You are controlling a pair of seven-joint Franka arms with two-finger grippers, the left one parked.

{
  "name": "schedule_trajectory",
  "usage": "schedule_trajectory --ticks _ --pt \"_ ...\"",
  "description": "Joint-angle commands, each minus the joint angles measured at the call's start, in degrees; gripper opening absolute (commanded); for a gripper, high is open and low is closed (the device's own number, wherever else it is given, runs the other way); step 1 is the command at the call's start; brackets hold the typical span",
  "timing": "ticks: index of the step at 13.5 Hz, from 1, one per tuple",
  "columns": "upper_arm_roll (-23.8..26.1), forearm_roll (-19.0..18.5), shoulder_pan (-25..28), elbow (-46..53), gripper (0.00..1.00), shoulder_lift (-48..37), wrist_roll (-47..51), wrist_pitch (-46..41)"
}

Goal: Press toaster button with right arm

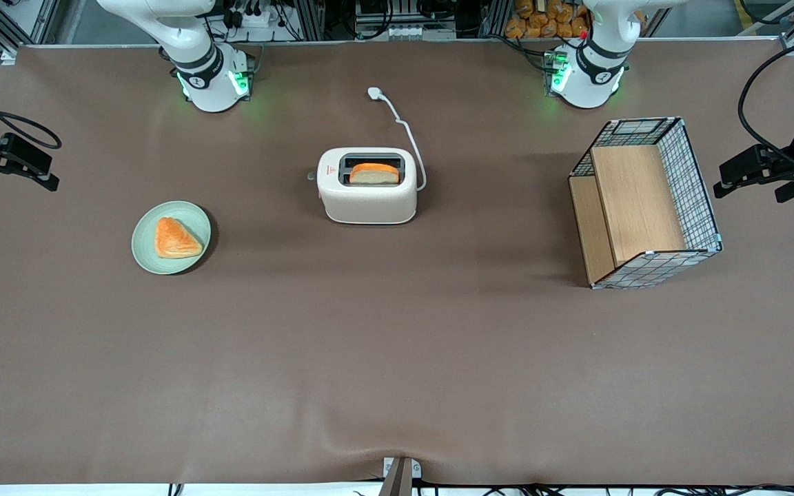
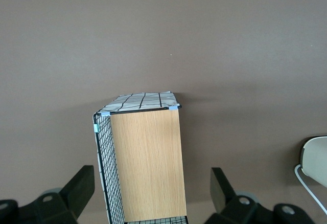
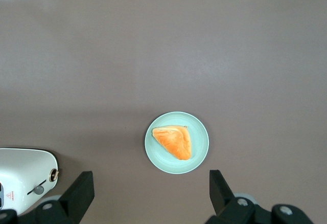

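Observation:
The cream-white toaster point(image 1: 368, 196) point(image 3: 23, 175) stands mid-table with a slice of bread point(image 1: 373, 173) upright in its slot. The toaster button point(image 1: 311, 176) point(image 3: 38, 189), a small grey lever, sticks out of the narrow end that faces the working arm's end of the table. My right gripper point(image 1: 49, 172) point(image 3: 152, 193) hangs open over the table's edge at that end, far from the toaster, with nothing between its fingers. Below it in the right wrist view lies the plate.
A pale green plate point(image 1: 145, 238) point(image 3: 199, 132) holding a pastry point(image 1: 176, 238) point(image 3: 173, 141) lies between the gripper and the toaster, nearer the front camera. The toaster's white cord ends in a plug point(image 1: 374, 91). A wire-mesh wooden basket point(image 1: 645, 203) point(image 2: 145, 162) stands toward the parked arm's end.

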Motion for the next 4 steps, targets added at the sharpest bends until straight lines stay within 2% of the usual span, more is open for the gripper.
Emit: schedule_trajectory --ticks 1,4 --pt "0.48 -0.82 -0.88 1.33 1.0 0.73 -0.07 -0.23" --pt "0.48 -0.91 -1.14 1.33 1.0 0.73 -0.24 -0.23"
